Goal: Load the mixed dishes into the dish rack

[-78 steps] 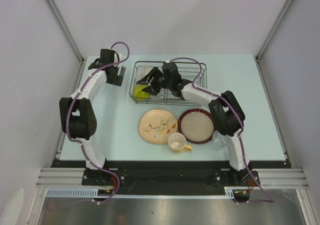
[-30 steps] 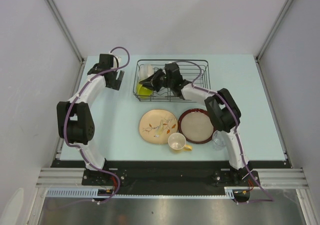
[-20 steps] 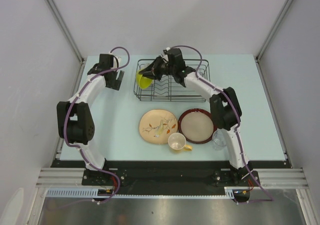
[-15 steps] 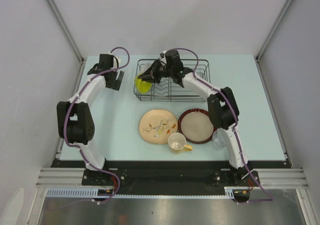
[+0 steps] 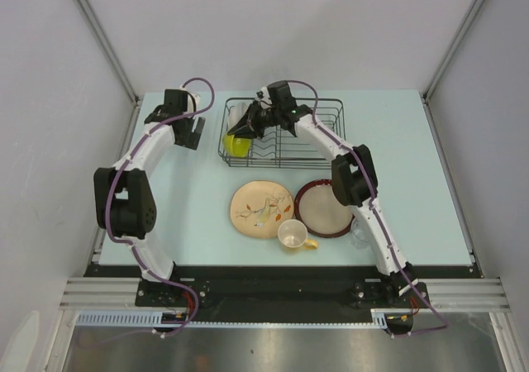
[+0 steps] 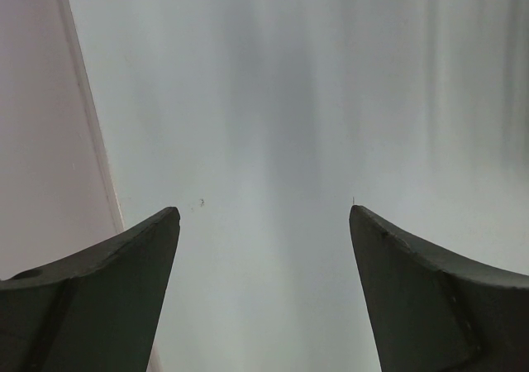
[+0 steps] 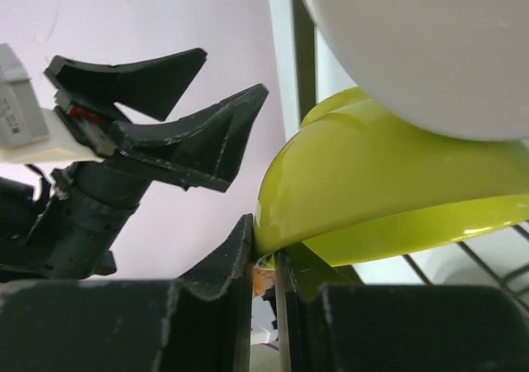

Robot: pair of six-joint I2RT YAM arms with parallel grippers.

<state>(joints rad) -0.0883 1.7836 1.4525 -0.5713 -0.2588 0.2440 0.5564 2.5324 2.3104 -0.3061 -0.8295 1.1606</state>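
The right arm reaches far forward and leftward across the black wire dish rack (image 5: 285, 153), its hand (image 7: 263, 255) at the rack's left end with both fingers pressed together on the rim of the lime-green bowl (image 7: 372, 198). The bowl is tilted on edge inside that end of the rack, just below the white bowl (image 7: 430, 50); whether the two touch cannot be told. The left arm bends out to the far-left part of the counter (image 5: 413, 157), just beside the rack. Its hand (image 6: 264, 212) is spread wide over bare surface and grips nothing. There are two bowls, both at the rack's left end. Two plates lie flat on the counter nearer the arm bases: the beige leaf-patterned plate (image 5: 261, 209) and the dark-red-rimmed tan plate (image 5: 318, 211), side by side. One cream cup with yellow handle (image 5: 292, 235) stands just in front of them, and one small clear glass (image 5: 357, 240) is partly hidden behind the right arm.
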